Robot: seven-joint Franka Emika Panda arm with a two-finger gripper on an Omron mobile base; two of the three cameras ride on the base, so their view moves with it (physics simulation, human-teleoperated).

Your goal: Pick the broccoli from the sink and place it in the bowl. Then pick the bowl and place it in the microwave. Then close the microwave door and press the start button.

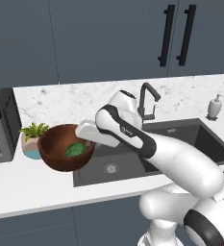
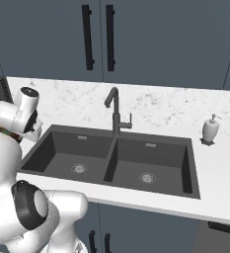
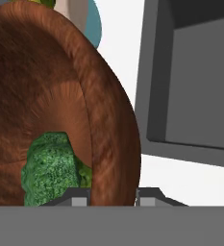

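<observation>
Our tool (image 3: 112, 196) pinches the rim of the bowl (image 1: 60, 149), one fingertip inside the wall and one outside. We hold the bowl tilted and lifted above the counter (image 1: 31, 187). The broccoli (image 3: 51, 168) lies inside, just beyond our inner fingertip. Past the outer fingertip we see the sink (image 3: 190, 96). Farther off, behind the bowl, stands a potted plant (image 1: 31, 137), and beyond it the microwave (image 1: 0, 125).

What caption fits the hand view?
Gripper clamps the wooden bowl's rim, broccoli inside, beside the sink.
</observation>
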